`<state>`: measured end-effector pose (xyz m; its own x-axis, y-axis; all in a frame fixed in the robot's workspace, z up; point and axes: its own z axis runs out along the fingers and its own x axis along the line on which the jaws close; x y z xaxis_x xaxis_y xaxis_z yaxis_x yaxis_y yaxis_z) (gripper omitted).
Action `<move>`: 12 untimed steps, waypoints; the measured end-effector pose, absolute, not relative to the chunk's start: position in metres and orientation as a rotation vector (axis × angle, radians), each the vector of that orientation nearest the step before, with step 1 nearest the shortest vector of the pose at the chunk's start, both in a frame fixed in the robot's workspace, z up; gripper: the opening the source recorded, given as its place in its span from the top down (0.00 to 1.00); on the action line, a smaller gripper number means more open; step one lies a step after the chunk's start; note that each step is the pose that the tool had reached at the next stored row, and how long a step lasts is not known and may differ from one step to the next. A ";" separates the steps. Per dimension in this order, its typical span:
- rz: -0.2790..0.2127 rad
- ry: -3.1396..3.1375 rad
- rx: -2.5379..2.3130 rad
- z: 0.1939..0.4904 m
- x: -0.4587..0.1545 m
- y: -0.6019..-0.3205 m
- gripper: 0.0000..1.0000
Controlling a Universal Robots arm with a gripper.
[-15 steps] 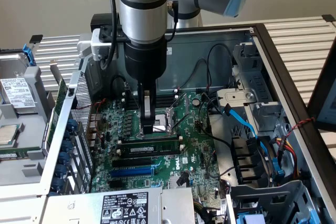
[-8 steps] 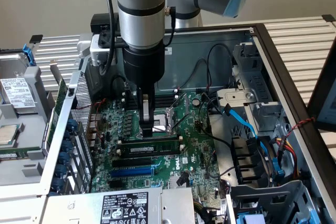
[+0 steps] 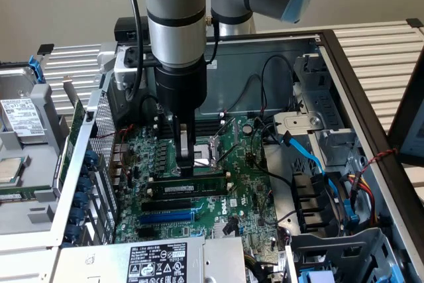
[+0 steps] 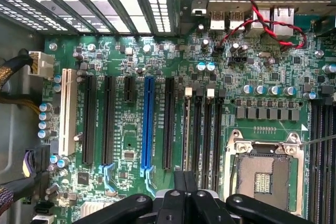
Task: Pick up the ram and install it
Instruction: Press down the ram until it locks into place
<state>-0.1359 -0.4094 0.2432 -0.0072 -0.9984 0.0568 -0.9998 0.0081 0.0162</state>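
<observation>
The ram (image 3: pixel 207 181) is a long green stick with black chips and a white label. It stands on edge in a black memory slot on the motherboard (image 3: pixel 245 164), inside the open computer case. My gripper (image 3: pixel 187 171) comes straight down toward the ram's top edge, near its middle in the exterior view. Its fingers are shut together and the tips are just above that edge. In the wrist view the shut gripper (image 4: pixel 185 176) sits over the ram (image 4: pixel 187 129), seen edge-on as a thin strip among the empty black slots (image 4: pixel 210 135).
A blue expansion slot (image 3: pixel 169 217) (image 4: pixel 148 124) runs parallel to the ram, with the open CPU socket (image 4: pixel 262 177) on the other side. Blue and black cables (image 3: pixel 308 157) crowd the drive bay at the exterior view's right. The power supply (image 3: pixel 159 260) lies in front.
</observation>
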 end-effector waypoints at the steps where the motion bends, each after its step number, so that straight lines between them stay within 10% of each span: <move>1: 0.045 -2.193 2.177 0.242 -0.136 -0.409 0.90; 12: 0.053 -2.199 2.178 0.234 -0.135 -0.406 0.90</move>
<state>-0.1352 -0.4064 0.2339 -0.0093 -0.9983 0.0573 -0.9999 0.0098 0.0082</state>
